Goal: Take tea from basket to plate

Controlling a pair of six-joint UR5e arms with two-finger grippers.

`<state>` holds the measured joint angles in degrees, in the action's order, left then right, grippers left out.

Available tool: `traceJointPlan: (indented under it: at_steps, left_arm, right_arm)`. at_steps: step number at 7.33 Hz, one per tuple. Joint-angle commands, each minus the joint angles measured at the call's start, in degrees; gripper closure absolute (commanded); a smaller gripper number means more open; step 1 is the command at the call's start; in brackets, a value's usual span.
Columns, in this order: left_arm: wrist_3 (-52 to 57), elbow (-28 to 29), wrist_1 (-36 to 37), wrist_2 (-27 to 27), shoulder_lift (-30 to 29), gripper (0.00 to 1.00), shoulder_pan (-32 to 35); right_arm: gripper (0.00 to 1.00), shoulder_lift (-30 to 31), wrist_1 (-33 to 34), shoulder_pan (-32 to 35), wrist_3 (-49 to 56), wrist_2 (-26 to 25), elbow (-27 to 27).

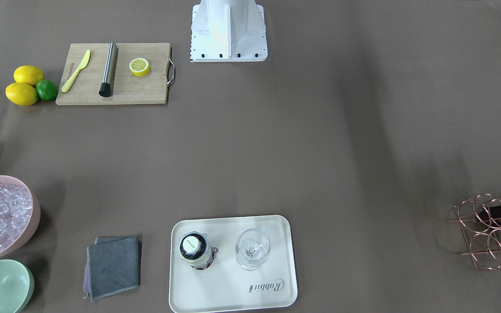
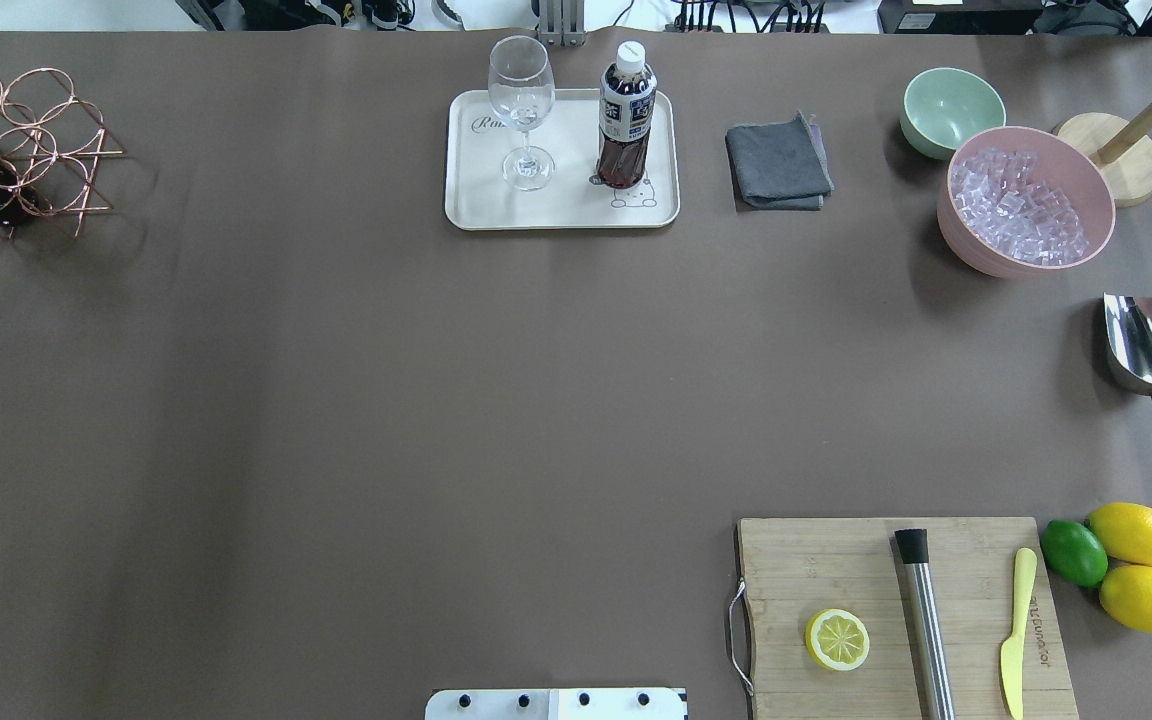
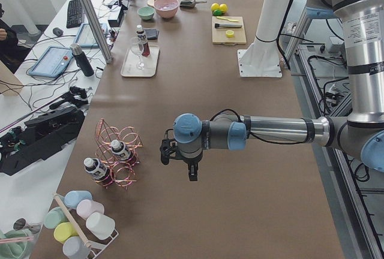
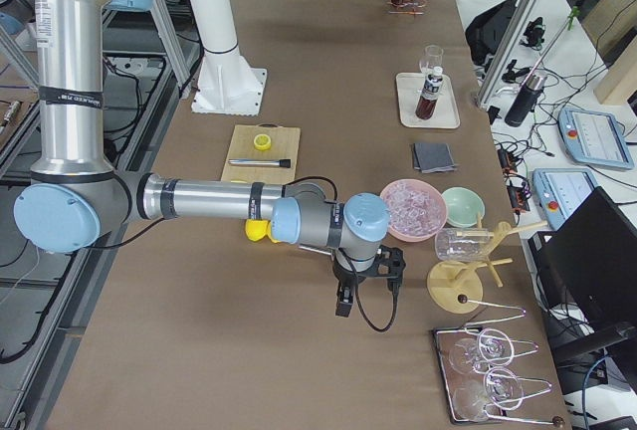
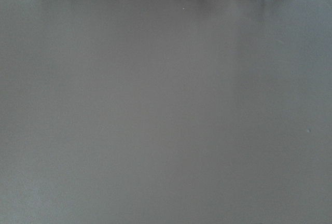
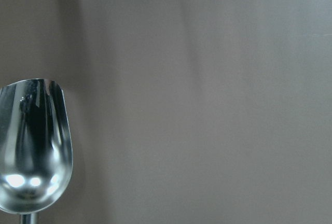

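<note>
A tea bottle (image 2: pixel 626 120) with dark liquid and a white cap stands upright on the cream plate (image 2: pixel 561 205), next to a wine glass (image 2: pixel 521 110); it also shows in the front view (image 1: pixel 196 252). The copper wire basket (image 2: pixel 26 140) stands at the table's far left and holds two more bottles (image 3: pixel 96 168), lying in its rings. My left gripper (image 3: pixel 189 172) hovers over bare table near the basket. My right gripper (image 4: pixel 345 303) hovers near the ice bowl. Both show only in side views, and both are open.
A grey cloth (image 2: pixel 778 162), a pale green bowl (image 2: pixel 951 110) and a pink bowl of ice (image 2: pixel 1026 200) sit right of the plate. A metal scoop (image 2: pixel 1146 350) lies below my right wrist. A cutting board (image 2: pixel 901 615) with a lemon half, a metal rod and a knife is near right, by two lemons and a lime.
</note>
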<state>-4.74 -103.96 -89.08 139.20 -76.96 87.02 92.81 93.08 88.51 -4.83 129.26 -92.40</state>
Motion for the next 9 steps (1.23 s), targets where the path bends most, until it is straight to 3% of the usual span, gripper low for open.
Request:
traceJointPlan:
  at_steps: [1,2,9]
  left_arm:
    - [3.67,-1.06,4.61,0.02,1.62,0.09,0.43]
    - [4.99,-1.41,4.01,-0.25,2.95,0.04,0.69]
    - [4.83,-1.33,1.01,-0.60,2.96,0.03,1.22]
  right_arm:
    - [0.00,-0.08,0.00,0.00,-0.01,0.03,-0.06]
    - [0.00,-0.08,0.00,0.00,-0.01,0.03,-0.06]
    - [0.00,-0.08,0.00,0.00,-0.01,0.03,0.20]
